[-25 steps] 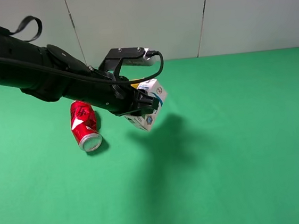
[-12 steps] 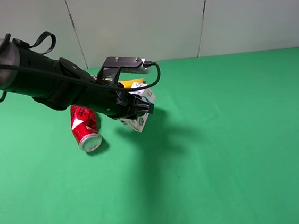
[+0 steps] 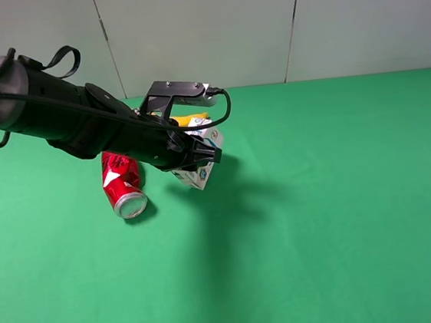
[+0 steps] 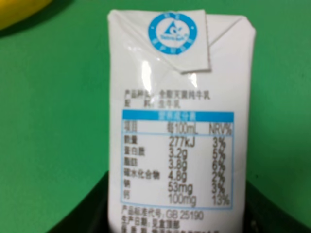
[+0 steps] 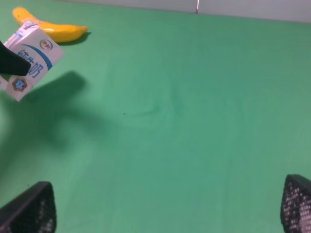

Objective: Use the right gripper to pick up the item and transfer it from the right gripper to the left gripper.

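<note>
Left pincer (image 3: 198,157) pinches the milk carton (image 4: 180,97) — base hidden; right pincer (image 5: 163,206) spread, only tips showing.

1 black arm reaches in from the upper left toward the middle of the green table (image 3: 344,210). Its end, the left gripper (image 3: 202,157), is clamped on a white milk carton (image 3: 199,177), which sits tilted with 1 corner pointing down; it seems to hang just above the cloth, though contact is hard to judge from here. A red can (image 3: 122,183) lies on its side beside the arm, near the carton. Behind the gripper, part of a yellow banana (image 3: 193,120) shows.
</note>
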